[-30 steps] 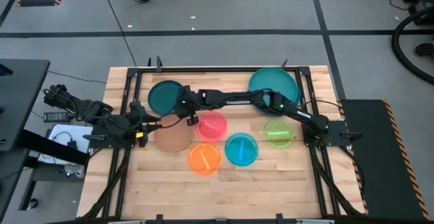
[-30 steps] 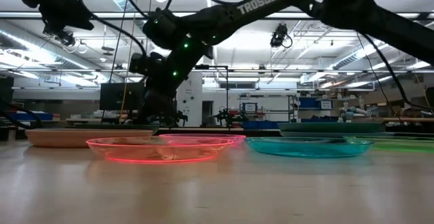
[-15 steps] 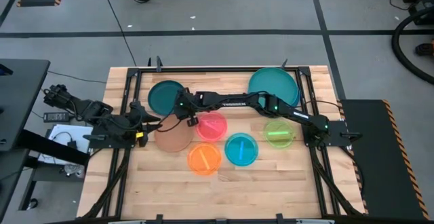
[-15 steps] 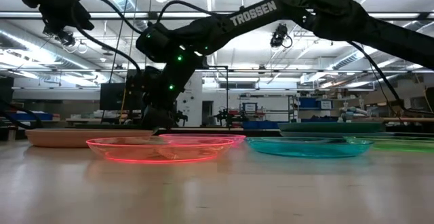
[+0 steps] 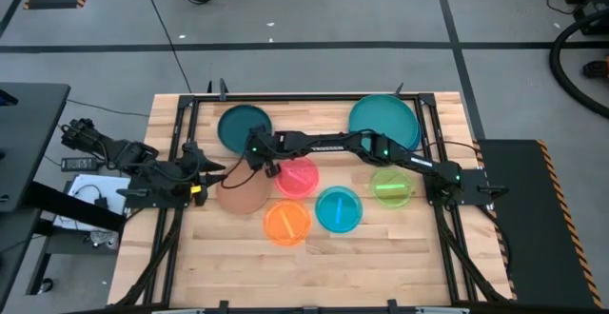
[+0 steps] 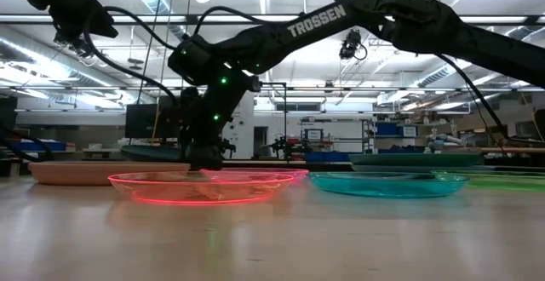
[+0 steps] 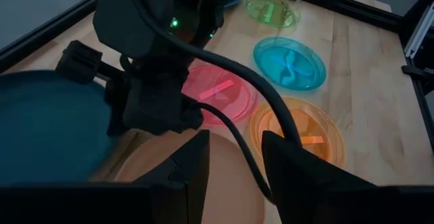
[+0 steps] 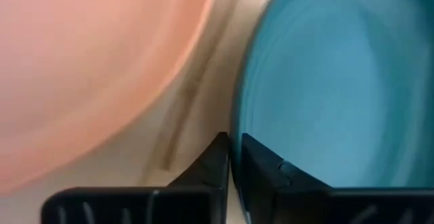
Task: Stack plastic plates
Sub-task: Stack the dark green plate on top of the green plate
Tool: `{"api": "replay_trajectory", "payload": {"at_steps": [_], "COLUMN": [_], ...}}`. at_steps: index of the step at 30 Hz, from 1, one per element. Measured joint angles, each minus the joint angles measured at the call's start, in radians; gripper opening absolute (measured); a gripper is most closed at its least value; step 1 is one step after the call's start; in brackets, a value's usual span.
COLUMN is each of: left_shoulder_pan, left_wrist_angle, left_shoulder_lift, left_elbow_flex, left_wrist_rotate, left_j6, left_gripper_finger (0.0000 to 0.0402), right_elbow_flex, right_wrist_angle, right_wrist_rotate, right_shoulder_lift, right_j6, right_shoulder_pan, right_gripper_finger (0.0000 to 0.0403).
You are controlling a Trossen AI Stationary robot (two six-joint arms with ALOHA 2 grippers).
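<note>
**Dark-teal plate pinched at its rim by the right gripper**

The right gripper (image 5: pixel 255 151) is closed to a narrow gap on the near rim of the dark-teal plate (image 5: pixel 244 127); in the right wrist view its two fingers (image 8: pixel 218 161) are seen nearly together with the plate edge between them. In the low view this plate (image 6: pixel 153 152) is held off the table, roughly level and slightly above the rim of the brown plate (image 6: pixel 106 171). The right arm is stretched low across the table from its base on the right side to the far left part.

The left gripper (image 5: pixel 211 168) is kept at the left edge of the table, beside the brown plate (image 5: pixel 245 192); its fingers (image 7: pixel 192 163) are parted a little and nothing is held between them.

Seven plates can be counted from above: one large teal plate (image 5: pixel 383 119) at the far right, the dark-teal one, the brown one, and four small ones, pink (image 5: pixel 298 176), orange (image 5: pixel 286 222), cyan (image 5: pixel 338 209) and green (image 5: pixel 390 186). A separate large blue plate cannot be made out.
</note>
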Motion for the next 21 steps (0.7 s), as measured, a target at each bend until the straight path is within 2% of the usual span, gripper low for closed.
{"api": "replay_trajectory", "payload": {"at_steps": [4,9,15,21], "left_shoulder_pan": [0.000,0.000,0.000,0.000], "left_wrist_angle": [0.000,-0.003,-0.008,-0.008], "left_shoulder_lift": [0.000,0.000,0.000,0.000], "left_elbow_flex": [0.000,0.000,0.000,0.000], "left_wrist_rotate": [0.000,0.000,-0.018,-0.019], "left_j6": [0.000,0.000,-0.001,-0.001], "left_gripper_finger": [0.0142,0.0142,0.0142,0.0142], "right_elbow_flex": [0.000,0.001,0.003,0.004], "right_wrist_angle": [-0.023,-0.058,-0.093,-0.218], "right_wrist_rotate": [0.090,0.138,0.159,0.178], "right_shoulder_lift": [-0.002,-0.032,-0.099,-0.153], "right_j6": [-0.013,0.014,0.059,0.140], "right_shoulder_pan": [0.012,0.028,0.043,0.063], "right_gripper_finger": [0.0023,0.0026,0.0028,0.0028]}}
